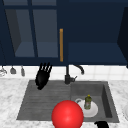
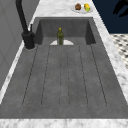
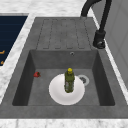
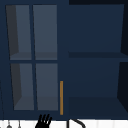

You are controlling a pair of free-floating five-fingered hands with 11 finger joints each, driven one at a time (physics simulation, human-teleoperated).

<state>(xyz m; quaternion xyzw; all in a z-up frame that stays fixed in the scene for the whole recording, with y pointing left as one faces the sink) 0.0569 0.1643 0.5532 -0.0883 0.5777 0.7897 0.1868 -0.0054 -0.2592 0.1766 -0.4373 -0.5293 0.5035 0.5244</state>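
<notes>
Grey stone sink (image 1: 30, 105) under a navy wall cabinet (image 4: 95, 57), right door swung open. My left hand (image 1: 43, 75) hangs over the draining board's back edge, fingers straight and spread upward, holding nothing. My right hand (image 1: 102, 124) sits at the front rim; can't tell its fingers. Small green bottle with yellow cap (image 3: 69, 80) stands upright on the round white plate (image 3: 56, 93) in the basin. Risk: bottle looks top-heavy, so a sideways brush would likely tip it. Black faucet (image 1: 68, 75) is close to my left hand, collision risk.

No legible text, label or number on anything
</notes>
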